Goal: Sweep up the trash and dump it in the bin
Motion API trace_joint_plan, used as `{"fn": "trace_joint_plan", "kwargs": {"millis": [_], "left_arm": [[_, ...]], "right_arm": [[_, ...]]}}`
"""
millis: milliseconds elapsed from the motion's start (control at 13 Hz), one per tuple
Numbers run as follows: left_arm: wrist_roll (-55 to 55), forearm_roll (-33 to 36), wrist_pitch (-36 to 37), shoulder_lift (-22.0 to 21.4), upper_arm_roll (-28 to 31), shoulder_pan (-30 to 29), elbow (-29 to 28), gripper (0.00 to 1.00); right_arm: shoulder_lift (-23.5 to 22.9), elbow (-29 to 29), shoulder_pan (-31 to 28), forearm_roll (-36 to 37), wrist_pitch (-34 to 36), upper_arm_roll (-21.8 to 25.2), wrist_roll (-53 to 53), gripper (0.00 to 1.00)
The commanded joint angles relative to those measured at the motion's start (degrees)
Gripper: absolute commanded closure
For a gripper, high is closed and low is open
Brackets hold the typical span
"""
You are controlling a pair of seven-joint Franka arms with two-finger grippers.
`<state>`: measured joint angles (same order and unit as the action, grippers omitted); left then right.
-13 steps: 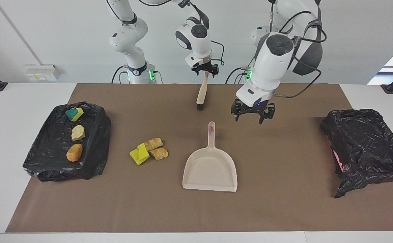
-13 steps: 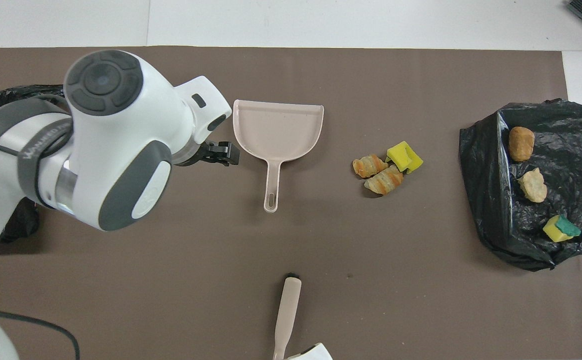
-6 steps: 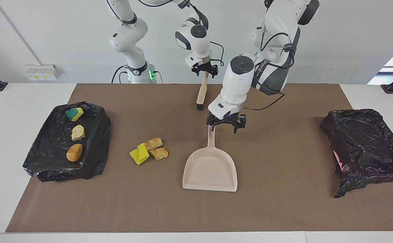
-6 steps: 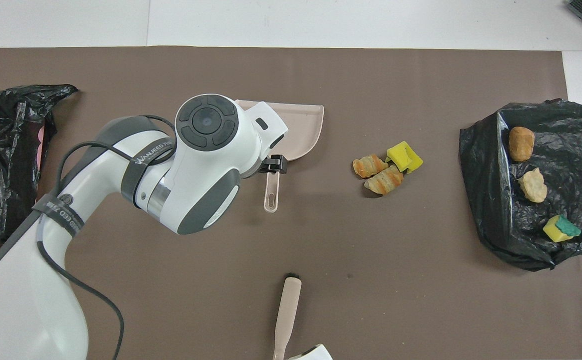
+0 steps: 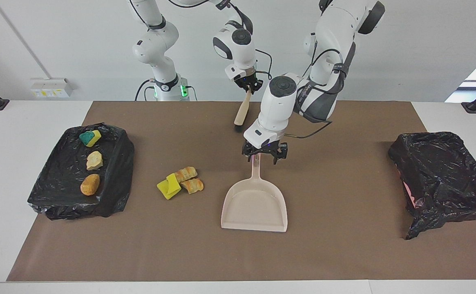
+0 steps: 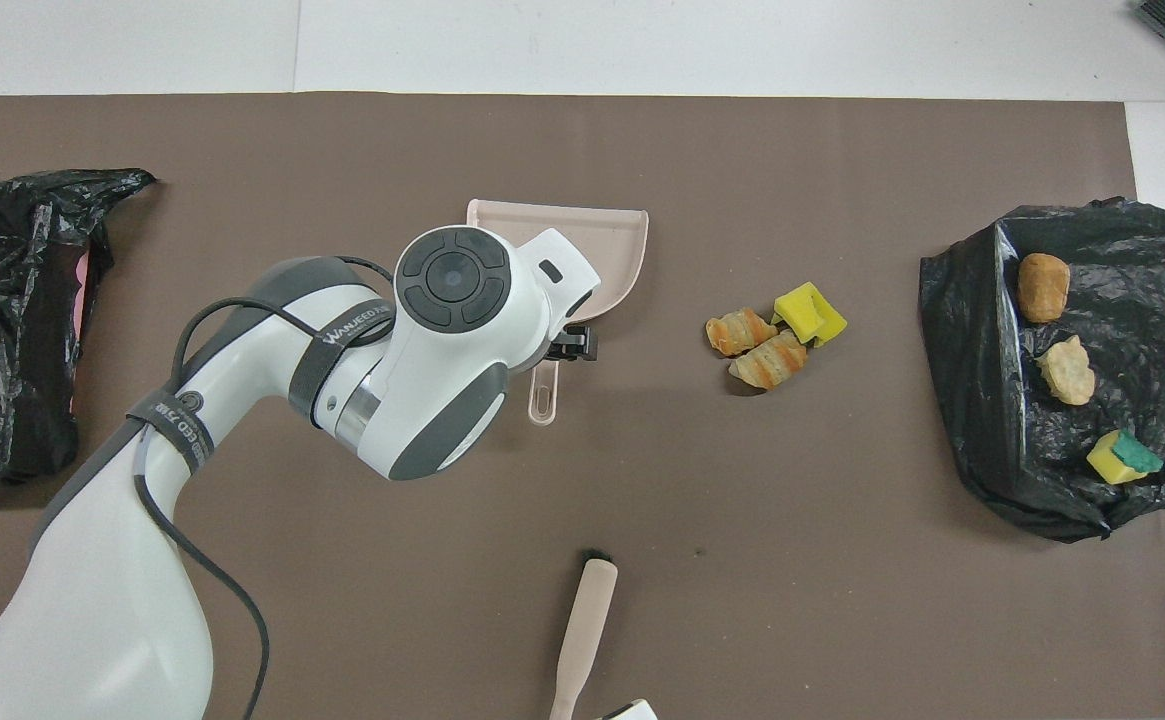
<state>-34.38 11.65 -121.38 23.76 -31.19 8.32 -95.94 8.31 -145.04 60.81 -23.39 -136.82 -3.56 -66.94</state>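
Since the earlier frames, left claw (image 5: 264,157) has swung across to the dustpan's handle, and right claw (image 5: 247,90) has tilted the brush (image 5: 240,112).

Surface (image 5: 344,253), covered by a brown mat. One black-bagged bin (image 5: 111,179) stands at the right arm's end and holds three pieces of trash: a green-backed sponge (image 5: 90,137), a pale chunk (image 5: 94,160) and an orange-brown chunk (image 5: 90,184). A second black-bagged bin (image 5: 442,179) stands at the left arm's end. Dustpan (image 5: 255,204) lies mid-surface, handle toward the robots; the left claw hovers open well above that handle, not gripping it. The right claw holds the brush by its handle, bristles down, near the edge at the robots' side. Loose trash (image 5: 180,182), a yellow sponge and two bread-like chunks touching one another, lies between the dustpan and the bin with trash.
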Motion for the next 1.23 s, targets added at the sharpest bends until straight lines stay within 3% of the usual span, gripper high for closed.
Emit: {"fn": "trace_joint_plan", "kwargs": {"millis": [0,232,540,617,772,1081,1158], "left_arm": [[-6.1,7.4,-2.5,3.3,0.1,1.4,-0.9,0.00],[-11.1,12.3,-3.6,5.9,-1.4,1.3,-0.5,0.00],[-11.0,12.4,-4.7,6.1,-1.4,1.3,0.4,0.00],[-11.0,12.4,-4.7,6.0,-1.4,1.3,0.5,0.05],[-11.0,12.4,-4.7,6.0,-1.4,1.1,0.5,0.33],[-10.4,14.1,-4.2,5.9,-1.4,1.2,0.5,0.93],[-10.3,14.2,-4.1,5.9,-1.4,1.2,0.4,1.00]], "right_arm": [[-0.9,2.3,-0.8,-1.2,0.5,-0.1,0.4,1.00],[1.1,6.0,-5.0,-0.4,9.8,0.2,2.2,1.00],[8.4,6.2,-10.0,3.5,19.5,0.5,5.4,1.00],[11.0,6.3,-12.2,5.3,24.5,0.6,7.7,1.00],[14.3,7.0,-16.9,6.6,30.4,0.6,13.3,1.00],[15.2,14.4,-28.3,9.3,43.9,0.7,24.5,1.00],[15.2,16.2,-31.9,10.0,46.4,0.8,28.1,1.00]]}}
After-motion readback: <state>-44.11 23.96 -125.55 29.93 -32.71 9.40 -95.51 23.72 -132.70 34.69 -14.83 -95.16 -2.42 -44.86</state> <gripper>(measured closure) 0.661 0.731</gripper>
